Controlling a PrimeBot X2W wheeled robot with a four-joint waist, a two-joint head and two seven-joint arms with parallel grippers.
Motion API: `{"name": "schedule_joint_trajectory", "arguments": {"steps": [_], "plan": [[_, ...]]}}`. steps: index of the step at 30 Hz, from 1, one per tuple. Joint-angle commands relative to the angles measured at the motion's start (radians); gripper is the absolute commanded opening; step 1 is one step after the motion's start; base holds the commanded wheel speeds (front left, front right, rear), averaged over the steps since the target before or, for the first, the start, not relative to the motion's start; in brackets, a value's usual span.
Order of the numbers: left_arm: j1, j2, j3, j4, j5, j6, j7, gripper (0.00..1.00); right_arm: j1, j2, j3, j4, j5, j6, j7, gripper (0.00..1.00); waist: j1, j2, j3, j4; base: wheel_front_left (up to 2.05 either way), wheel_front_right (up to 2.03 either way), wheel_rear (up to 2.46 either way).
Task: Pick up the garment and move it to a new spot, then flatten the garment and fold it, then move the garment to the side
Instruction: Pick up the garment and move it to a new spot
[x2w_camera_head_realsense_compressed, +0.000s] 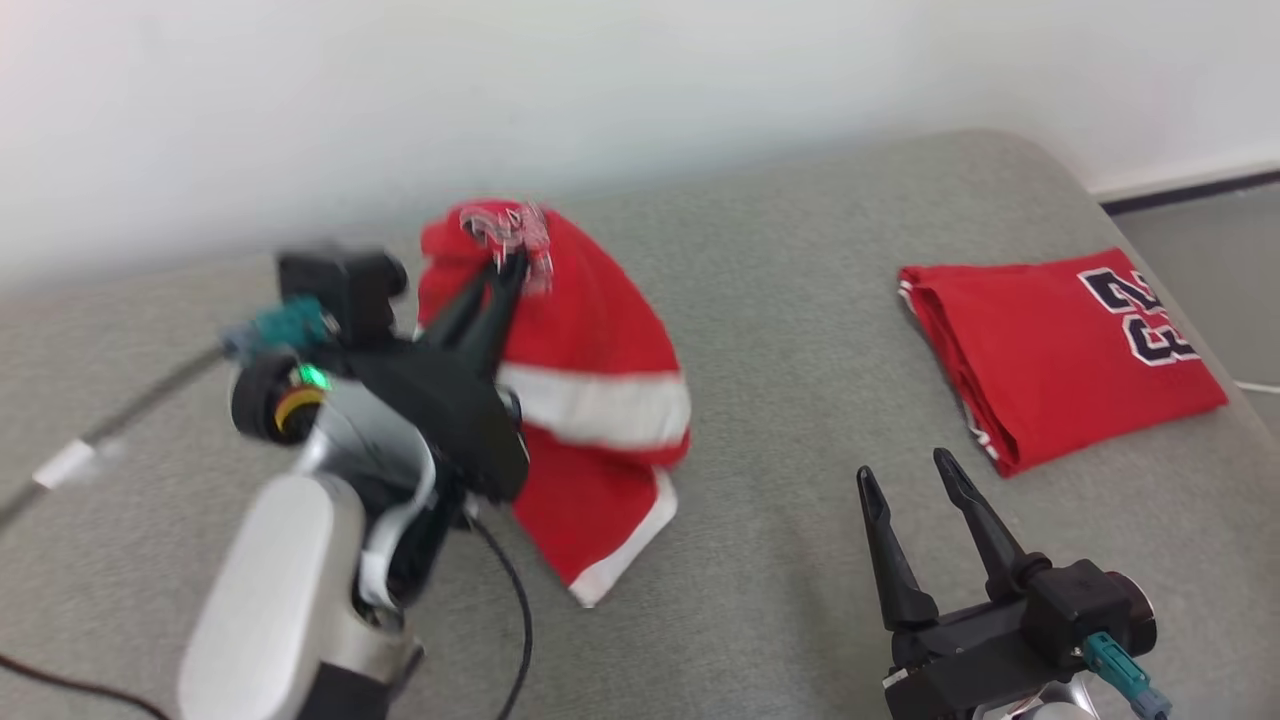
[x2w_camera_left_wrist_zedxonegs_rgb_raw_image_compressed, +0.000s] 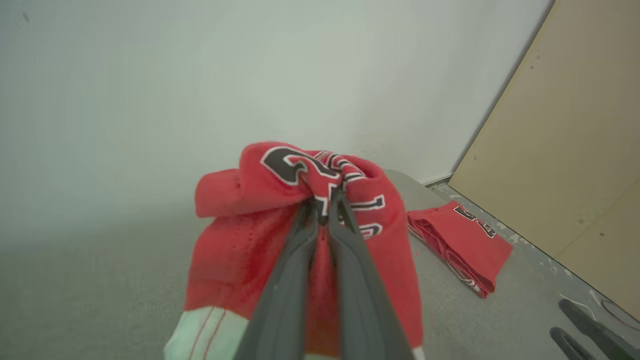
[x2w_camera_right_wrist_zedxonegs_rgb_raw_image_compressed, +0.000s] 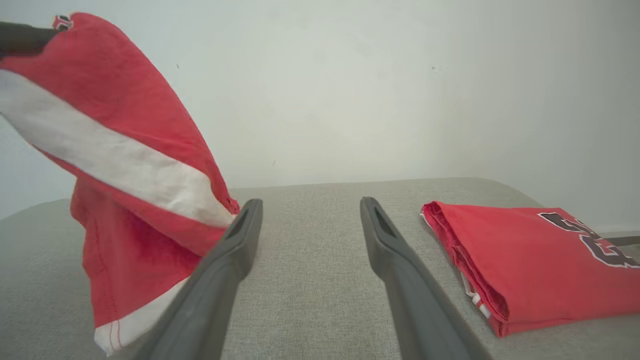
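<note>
the garment (x2w_camera_head_realsense_compressed: 590, 400) hangs with its long axis running aslant, down and to the right, from a bunched top to a white-edged hem low over the grey woven surface (x2w_camera_head_realsense_compressed: 780, 300) — well to the left of the folded jersey (x2w_camera_head_realsense_compressed: 1060, 350). whether the hem touches the surface i cannot tell. it is red mesh cloth with a broad white band and dark, white-outlined numerals, crumpled at the top. the left gripper (x2w_camera_head_realsense_compressed: 510, 262) is clamped on that bunched top, fingers together. the right gripper (x2w_camera_head_realsense_compressed: 905, 467), near the folded jersey's front corner, stands wide apart — holding nothing.
</note>
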Motion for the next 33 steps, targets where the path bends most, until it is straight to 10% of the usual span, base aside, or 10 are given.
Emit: {"name": "schedule_joint_trajectory", "arguments": {"steps": [1,9,10,11,21,33], "plan": [[0.024,0.0,-0.007,0.022,0.022,0.003,-0.023,0.0,0.007,0.003,-0.004,-0.002,0.006,-0.003,-0.004,1.0,0.0,0.0001,0.026,-0.037,0.0,0.0,0.0],[0.104,-0.033,-0.067,0.277,0.097,0.04,-0.244,0.06,0.011,0.003,-0.015,-0.008,-0.005,-0.003,-0.005,1.0,0.0,0.0001,0.038,-0.034,0.0,0.0,0.0],[0.115,-0.039,-0.077,0.313,0.104,0.043,-0.272,0.39,0.01,0.002,-0.014,-0.008,-0.006,-0.003,-0.005,1.0,0.0,0.0001,0.037,-0.031,0.0,0.0,0.0],[0.12,-0.042,-0.086,0.34,0.11,0.04,-0.301,1.0,0.01,0.001,-0.013,-0.009,-0.006,-0.003,-0.004,1.0,0.0,0.0001,0.035,-0.027,0.0,0.0,0.0],[0.213,-0.048,-0.062,0.393,0.087,0.061,-0.594,1.0,0.056,-0.006,-0.051,-0.012,-0.007,-0.003,0.009,1.0,0.0,0.0001,-0.02,0.051,0.0,0.0,0.0],[0.523,-0.019,0.15,0.047,0.221,0.105,-0.623,1.0,0.137,-0.004,-0.132,-0.038,-0.009,-0.003,0.023,1.0,0.0,0.0001,-0.082,0.156,0.0,0.0,0.0]]}}
